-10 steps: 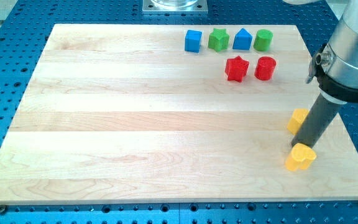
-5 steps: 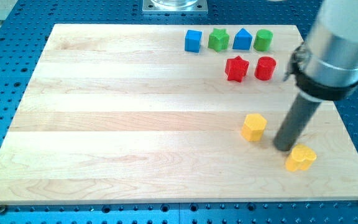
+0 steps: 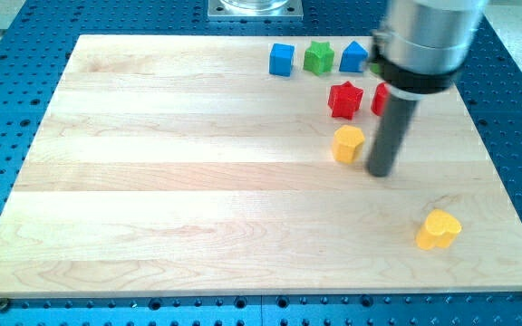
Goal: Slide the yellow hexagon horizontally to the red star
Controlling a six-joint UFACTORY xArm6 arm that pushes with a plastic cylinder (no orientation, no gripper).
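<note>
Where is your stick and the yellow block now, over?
My tip just right of yellow hexagon, small gap. Hexagon sits below red star, not touching. Nothing between them.

We find no legible text, label, brand, number or sign on the wooden board (image 3: 198,181), on its coloured blocks, or on the surrounding blue perforated table (image 3: 7,91).

My arm comes down from the view's top right as a broad silver-grey cylinder with a black band round its lower edge. Below it a straight dark rod stands nearly upright, leaning slightly toward the view's left as it descends. My tip (image 3: 381,171) rests on the desk.
</note>
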